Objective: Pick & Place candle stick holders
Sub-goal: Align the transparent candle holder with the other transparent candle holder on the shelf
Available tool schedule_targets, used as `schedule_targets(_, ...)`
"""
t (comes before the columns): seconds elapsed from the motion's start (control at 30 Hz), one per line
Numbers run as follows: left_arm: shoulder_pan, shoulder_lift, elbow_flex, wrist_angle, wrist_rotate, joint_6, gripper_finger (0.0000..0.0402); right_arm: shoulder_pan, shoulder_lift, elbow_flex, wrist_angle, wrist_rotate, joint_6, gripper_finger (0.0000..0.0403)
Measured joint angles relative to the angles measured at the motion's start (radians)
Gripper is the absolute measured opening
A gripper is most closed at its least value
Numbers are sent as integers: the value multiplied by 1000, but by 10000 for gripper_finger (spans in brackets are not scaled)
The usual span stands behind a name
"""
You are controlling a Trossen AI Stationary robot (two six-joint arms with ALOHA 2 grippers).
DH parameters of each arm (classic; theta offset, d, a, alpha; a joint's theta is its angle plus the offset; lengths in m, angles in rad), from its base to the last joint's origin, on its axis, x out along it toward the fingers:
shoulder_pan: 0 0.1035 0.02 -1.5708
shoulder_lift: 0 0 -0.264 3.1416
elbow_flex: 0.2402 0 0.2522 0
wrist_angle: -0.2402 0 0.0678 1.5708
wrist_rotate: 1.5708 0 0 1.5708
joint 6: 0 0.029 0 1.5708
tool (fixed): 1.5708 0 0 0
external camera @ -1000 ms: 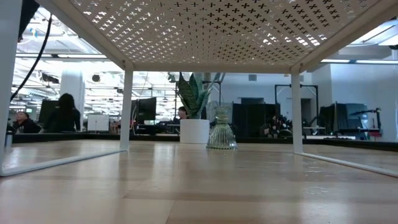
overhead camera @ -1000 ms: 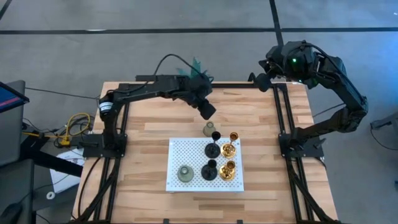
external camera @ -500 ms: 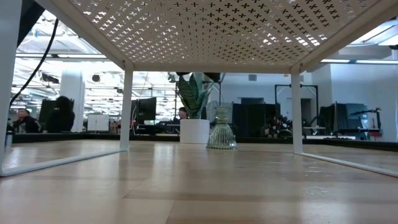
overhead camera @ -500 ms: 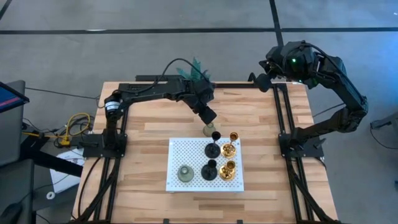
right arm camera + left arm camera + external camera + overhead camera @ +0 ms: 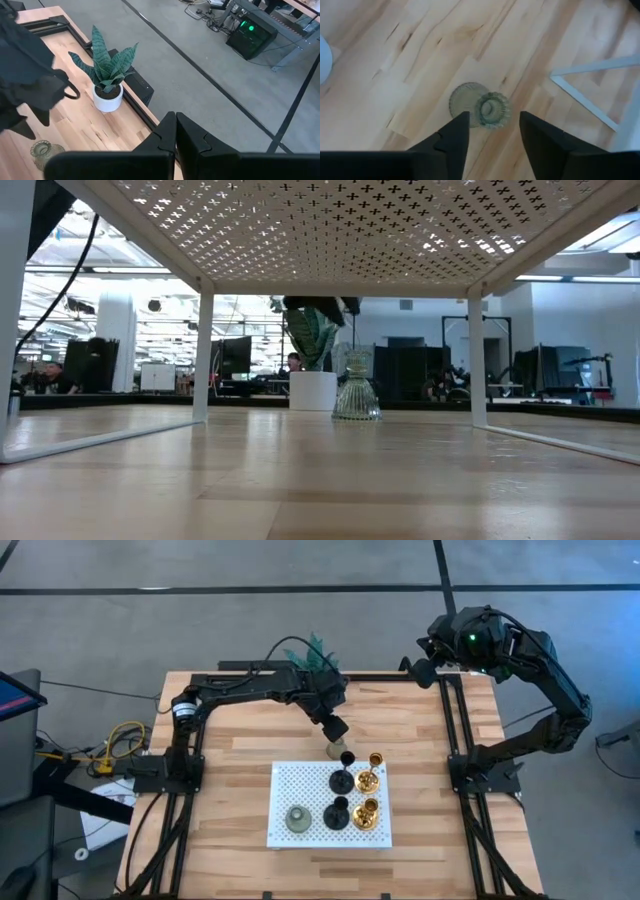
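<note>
A squat grey-green candle stick holder [image 5: 336, 749] [image 5: 492, 107] stands on its wide base on the wooden table, just beyond the far edge of the white perforated rack [image 5: 300, 785]. My left gripper [image 5: 336, 727] [image 5: 493, 115] hangs above it, open, with one finger on either side and clear of it. On the rack stand two black holders [image 5: 344, 778], two gold ones [image 5: 369, 778] and another grey-green one [image 5: 297, 819]. My right gripper [image 5: 424, 670] [image 5: 175, 131] waits shut, high over the table's far right corner.
A green spiky plant in a white pot [image 5: 107, 97] [image 5: 313, 390] stands at the table's far edge behind the holder. The rack's white legs [image 5: 204, 355] and a corner of its frame [image 5: 585, 100] lie close to the holder. People sit in the room beyond.
My left gripper has sunk toward the grey-green holder on the table and tipped further downward; in the low view its dark shape has come into sight above the plant. The holder has not moved.
</note>
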Motion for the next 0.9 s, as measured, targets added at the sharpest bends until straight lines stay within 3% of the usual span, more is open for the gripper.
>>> schedule_targets(0.3, -1, 79, 0, -15, 56, -11, 174, 0, 0, 0, 0, 1, -23, 0)
schedule_targets(0.9, 0, 142, 1, 27, 26, 17, 150, 0, 0, 0, 0, 1, -26, 0)
